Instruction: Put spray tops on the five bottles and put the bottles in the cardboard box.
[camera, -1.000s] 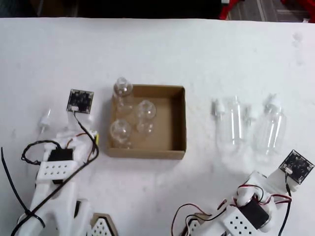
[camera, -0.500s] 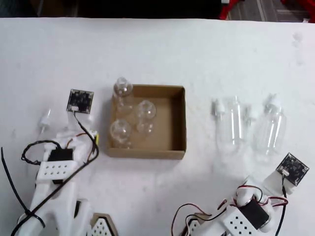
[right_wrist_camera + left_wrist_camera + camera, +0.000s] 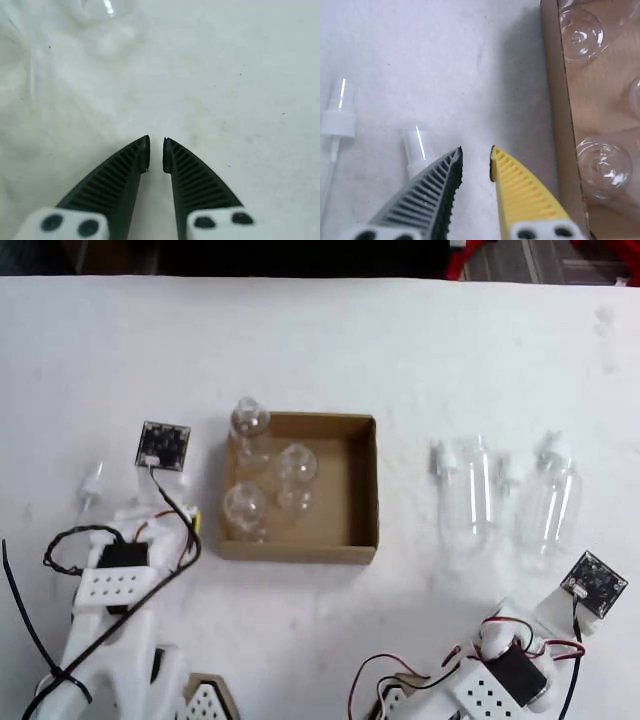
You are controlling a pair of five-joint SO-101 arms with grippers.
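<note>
Box holds three bottles; two bottles lie on worktop. Left jaws slightly apart, empty, beside spray top; right jaws almost closed, empty.

**White worktop, dark room behind**

Worktop is white all over, w/ a soft, slightly rumpled look and faint creases toward the near right. Close up it's matte, w/ a few tiny dark specks and some greyish smudges. Far edge runs straight across. Beyond it there's a dark strip of the room along most of the width. At the far right corner, two red pieces w/ a patch of grey floor between them.
</note>
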